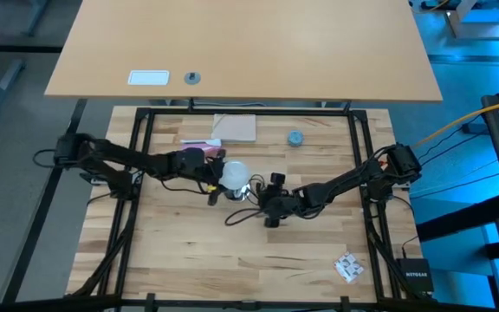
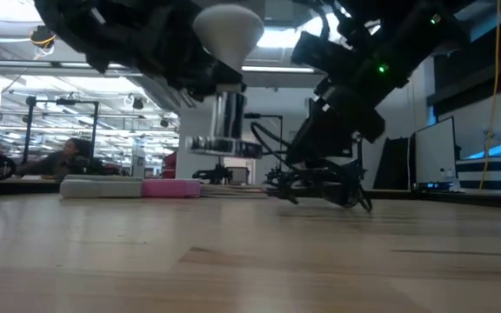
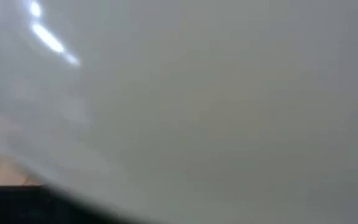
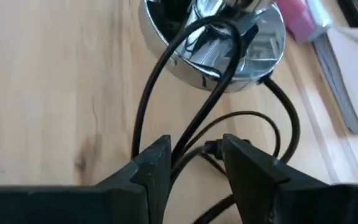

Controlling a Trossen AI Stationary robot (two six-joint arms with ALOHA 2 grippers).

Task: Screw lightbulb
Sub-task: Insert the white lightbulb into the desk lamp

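White frosted glass is filling the left wrist view, where the small white frosted lightbulb is being held right against the lens. Over the middle of the pale wooden desk, the lightbulb is being pinched by the left gripper, its fingers closed around the narrow neck below the globe. In the low view the globe is being held uppermost, with the grey screw base pointing down toward the round silvery socket; whether base and socket are touching cannot be told. Just to the right, the black cord is being straddled by the right gripper, whose dark fingers are being kept partly spread either side of it, near the socket's rim. The cord is not being squeezed. Behind, a pink and grey bar is lying flat on the desk.
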